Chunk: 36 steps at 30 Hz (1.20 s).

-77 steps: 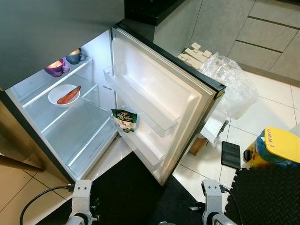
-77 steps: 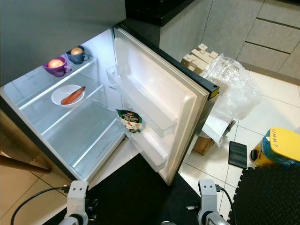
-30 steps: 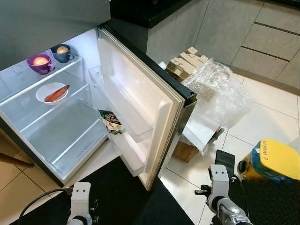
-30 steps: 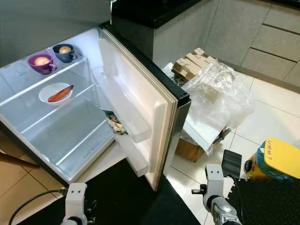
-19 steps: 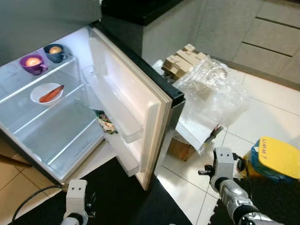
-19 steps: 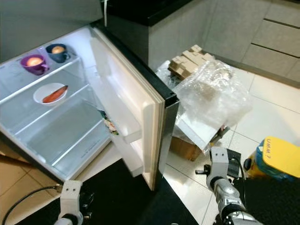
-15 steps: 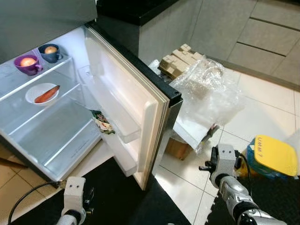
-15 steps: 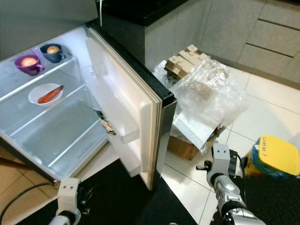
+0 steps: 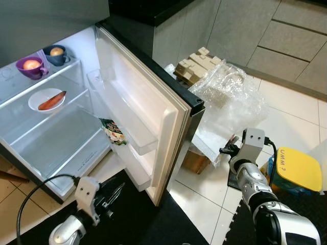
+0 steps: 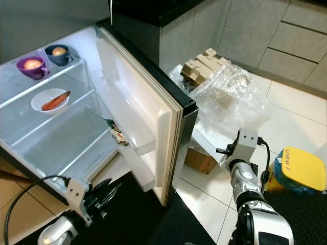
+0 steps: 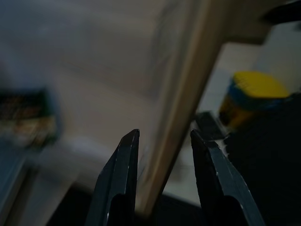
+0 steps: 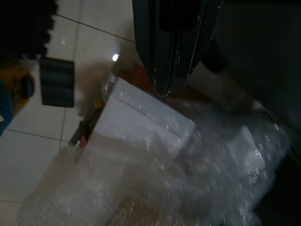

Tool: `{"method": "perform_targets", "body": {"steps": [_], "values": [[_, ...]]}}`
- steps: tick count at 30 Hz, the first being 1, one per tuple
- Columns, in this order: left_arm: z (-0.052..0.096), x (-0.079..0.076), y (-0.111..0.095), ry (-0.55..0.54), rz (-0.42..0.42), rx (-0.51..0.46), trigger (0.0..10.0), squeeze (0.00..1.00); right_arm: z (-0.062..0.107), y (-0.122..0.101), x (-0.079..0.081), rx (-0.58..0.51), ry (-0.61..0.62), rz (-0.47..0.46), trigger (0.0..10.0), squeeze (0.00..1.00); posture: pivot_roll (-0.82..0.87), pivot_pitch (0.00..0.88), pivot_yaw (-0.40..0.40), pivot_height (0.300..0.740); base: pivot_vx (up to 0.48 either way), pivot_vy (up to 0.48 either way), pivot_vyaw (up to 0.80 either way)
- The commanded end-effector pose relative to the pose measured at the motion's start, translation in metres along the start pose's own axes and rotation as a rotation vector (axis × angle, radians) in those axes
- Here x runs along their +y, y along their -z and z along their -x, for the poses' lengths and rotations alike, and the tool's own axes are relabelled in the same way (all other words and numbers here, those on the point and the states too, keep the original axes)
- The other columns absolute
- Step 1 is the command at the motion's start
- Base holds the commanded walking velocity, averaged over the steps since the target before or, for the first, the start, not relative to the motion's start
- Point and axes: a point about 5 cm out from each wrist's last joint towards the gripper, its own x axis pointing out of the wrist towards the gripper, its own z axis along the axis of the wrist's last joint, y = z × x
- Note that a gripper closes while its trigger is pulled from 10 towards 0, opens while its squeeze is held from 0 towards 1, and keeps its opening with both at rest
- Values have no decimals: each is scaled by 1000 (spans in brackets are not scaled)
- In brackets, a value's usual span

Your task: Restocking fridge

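Fridge door [image 9: 148, 117] stands half open beside the bubble wrap [image 9: 230, 97], looks stiff but light-swinging, best pushed at its outer edge; left gripper [image 11: 162, 141] is spread, right gripper [image 12: 171, 70] pinched together on nothing.

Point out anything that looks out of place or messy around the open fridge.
Behind the open fridge door, crumpled bubble wrap, a white foam sheet and cardboard packing lie heaped on the floor tiles. Inside, the cups and plate sit tidy.
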Motion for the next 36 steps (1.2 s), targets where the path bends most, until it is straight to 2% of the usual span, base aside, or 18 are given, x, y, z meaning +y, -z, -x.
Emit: {"method": "perform_targets", "body": {"steps": [1,2,5,6,8,12,14,17,23,25,26,27,29,31,32,34,35,36], "values": [[-10,-7,-9,56,-18,-24,10000,0,-2,0,4,10,-4,-54,10000,0,-106,97,-63,738,0,0,0],[-18,-8,-19,83,-45,-51,10000,0,-3,-2,9,12,-15,-82,10000,0,-105,95,-62,738,0,0,0],[-24,-8,-26,103,-66,-70,10000,0,-4,-2,12,16,-21,-90,10000,0,-100,91,-55,738,0,0,0],[-31,-5,-39,139,-84,-94,10000,0,-4,0,17,23,-25,-91,10000,0,-90,89,-40,738,0,0,0],[-32,-1,-45,160,-95,-99,10000,0,-3,3,20,29,-31,-104,10000,0,-78,88,-11,738,0,0,0],[-26,4,-53,201,-107,-70,10000,0,-3,9,32,38,-69,-166,10000,0,-67,86,21,738,0,0,0],[-26,4,-53,201,-107,-70,10000,0,-3,9,32,38,-69,-166,10000,0,-67,86,21,738,0,0,0],[-21,7,-56,238,-107,-33,10000,0,-3,12,50,52,-155,-191,10000,0,-54,93,38,738,0,0,0],[-18,8,-58,253,-105,-13,10000,0,-2,13,64,58,-227,-207,10000,0,-48,96,41,738,0,0,0],[-13,6,-59,270,-97,1,10000,0,0,14,89,76,-377,-218,10000,0,-44,100,36,738,0,0,0],[-13,6,-59,270,-97,1,10000,0,0,14,89,76,-377,-218,10000,0,-44,100,36,738,0,0,0],[-8,4,-58,286,-72,17,10000,0,4,15,116,98,-548,-216,10000,0,-42,102,30,738,0,0,0],[-8,4,-58,286,-72,17,10000,0,4,15,116,98,-548,-216,10000,0,-42,102,30,738,0,0,0],[-3,4,-55,289,-55,38,10000,0,9,14,134,108,-673,-224,10000,0,-42,104,25,738,0,0,0],[-3,4,-55,289,-55,38,10000,0,9,14,134,108,-673,-224,10000,0,-42,104,25,738,0,0,0],[3,5,-54,287,-45,61,10000,0,16,15,152,132,-826,-236,10000,0,-40,104,19,738,0,0,0],[3,5,-54,287,-45,61,10000,0,16,15,152,132,-826,-236,10000,0,-40,104,19,738,0,0,0],[5,5,-54,287,-41,68,10000,0,21,16,162,152,-914,-243,10000,0,-39,104,17,738,0,0,0]]}}
